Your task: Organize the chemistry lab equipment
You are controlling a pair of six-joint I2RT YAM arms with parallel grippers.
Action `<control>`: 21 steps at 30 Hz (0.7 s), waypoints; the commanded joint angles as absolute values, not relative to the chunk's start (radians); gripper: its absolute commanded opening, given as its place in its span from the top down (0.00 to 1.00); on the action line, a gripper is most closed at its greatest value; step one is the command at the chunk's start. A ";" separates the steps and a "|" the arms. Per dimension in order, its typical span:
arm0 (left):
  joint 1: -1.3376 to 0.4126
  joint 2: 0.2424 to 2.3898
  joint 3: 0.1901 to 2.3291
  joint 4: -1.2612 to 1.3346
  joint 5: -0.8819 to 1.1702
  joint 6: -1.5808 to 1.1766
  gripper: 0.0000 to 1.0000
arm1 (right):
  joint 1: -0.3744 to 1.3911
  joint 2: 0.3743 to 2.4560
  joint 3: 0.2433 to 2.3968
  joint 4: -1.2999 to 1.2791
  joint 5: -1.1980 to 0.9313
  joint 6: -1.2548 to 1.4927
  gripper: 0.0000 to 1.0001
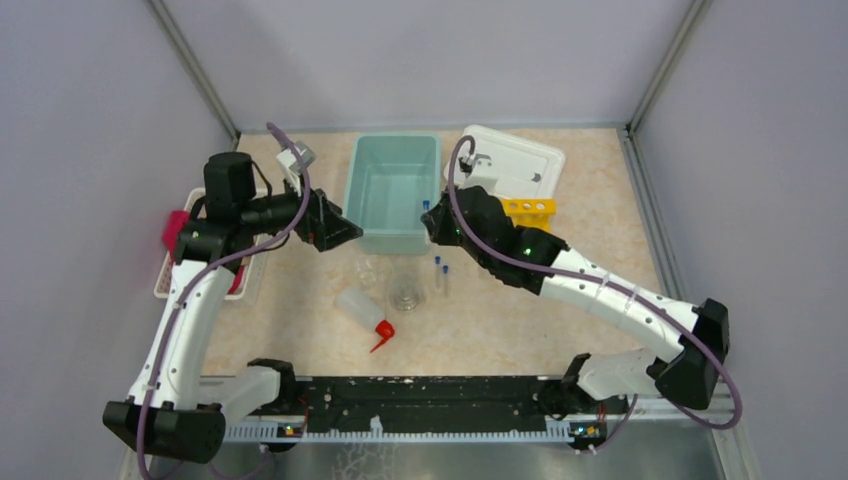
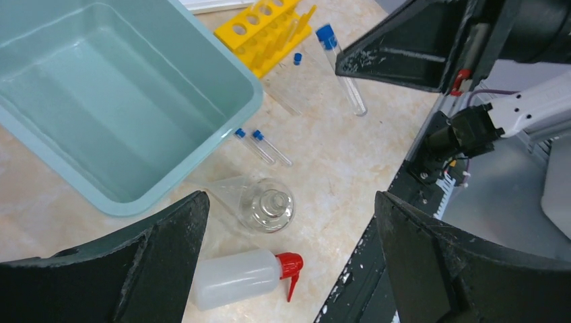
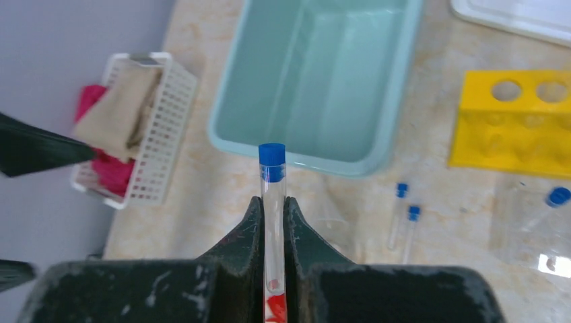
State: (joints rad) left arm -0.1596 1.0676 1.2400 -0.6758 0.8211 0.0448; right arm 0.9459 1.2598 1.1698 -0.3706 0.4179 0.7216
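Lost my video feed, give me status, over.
Right gripper shut on blue-capped tube. Left gripper open, empty. Two more tubes loose by teal bin; nothing seen blocking yellow rack.

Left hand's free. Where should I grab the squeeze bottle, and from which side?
Take the squeeze bottle around its white body, mid-length, coming straight down and closing across its width. It lies on its side, so the round body offers two clear flanks. The red spout is thin and bent, which makes it a poor hold.
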 commanded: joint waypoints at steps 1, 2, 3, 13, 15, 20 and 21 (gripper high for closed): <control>-0.155 1.034 1.197 -0.647 0.977 0.036 0.01 | 1.018 1.273 1.299 -0.237 0.470 0.688 1.00; -0.156 1.032 1.185 -0.638 1.003 0.026 0.01 | 1.037 1.287 1.317 -0.214 0.468 0.686 1.00; -0.156 1.029 1.173 -0.626 1.020 0.010 0.01 | 1.051 1.300 1.332 -0.187 0.469 0.685 1.00; -0.156 1.041 1.143 -0.584 1.062 -0.032 0.10 | 1.143 1.398 1.399 -0.007 0.445 0.685 1.00; -0.156 1.042 1.143 -0.577 1.064 -0.035 0.12 | 1.149 1.412 1.399 0.024 0.427 0.695 1.00; -0.156 1.056 1.143 -0.567 1.075 -0.046 0.22 | 1.150 1.426 1.392 0.056 0.394 0.731 1.00; -0.156 1.060 1.143 -0.567 1.078 -0.045 0.25 | 1.153 1.426 1.386 0.063 0.396 0.732 1.00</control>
